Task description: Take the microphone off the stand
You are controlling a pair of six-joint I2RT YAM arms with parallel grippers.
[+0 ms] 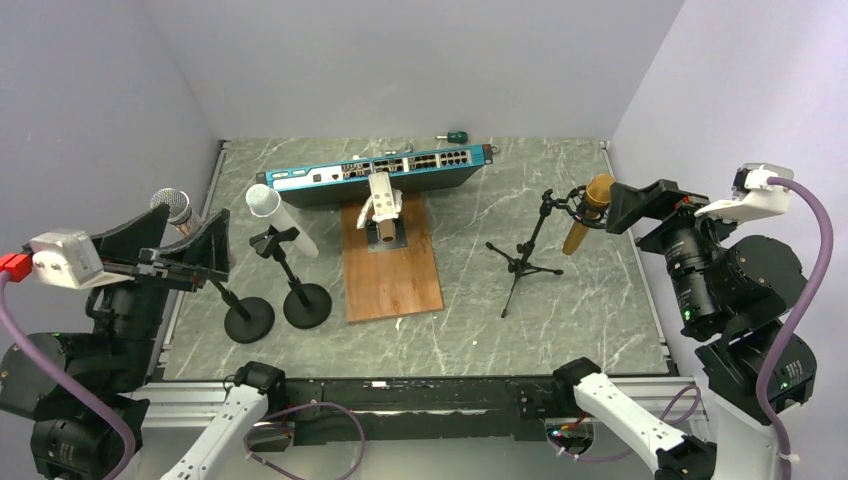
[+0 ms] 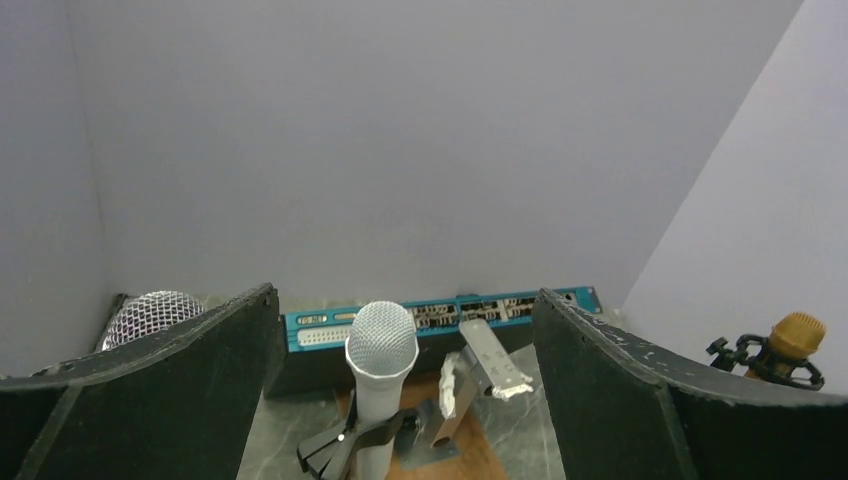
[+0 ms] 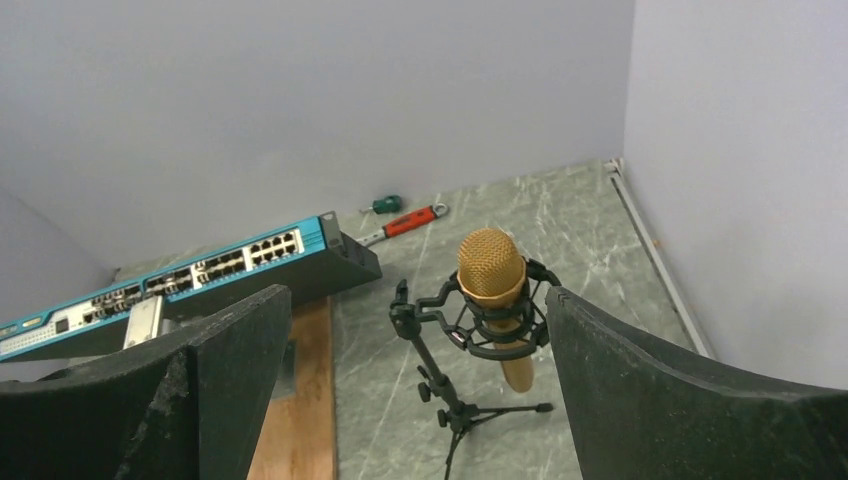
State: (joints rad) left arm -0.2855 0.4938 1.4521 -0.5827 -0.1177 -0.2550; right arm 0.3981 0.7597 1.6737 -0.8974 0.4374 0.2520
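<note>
A gold microphone (image 1: 590, 212) hangs in a black shock mount on a small tripod stand (image 1: 522, 262) at the right of the table. My right gripper (image 1: 628, 210) is open just right of it. In the right wrist view the gold microphone (image 3: 492, 270) stands between my spread fingers (image 3: 660, 390), nearer the right one and apart from both. A white microphone (image 1: 275, 215) sits clipped on a round-base stand (image 1: 305, 300). A mesh-headed microphone (image 1: 175, 208) sits on a second round-base stand (image 1: 248, 320). My left gripper (image 1: 182, 248) is open beside them, holding nothing.
A blue network switch (image 1: 380, 172) lies along the back. A wooden board (image 1: 392, 270) in the middle carries a small metal bracket (image 1: 382, 210). A green-handled screwdriver (image 1: 457, 135) lies by the back wall. Grey walls enclose the left, back and right sides.
</note>
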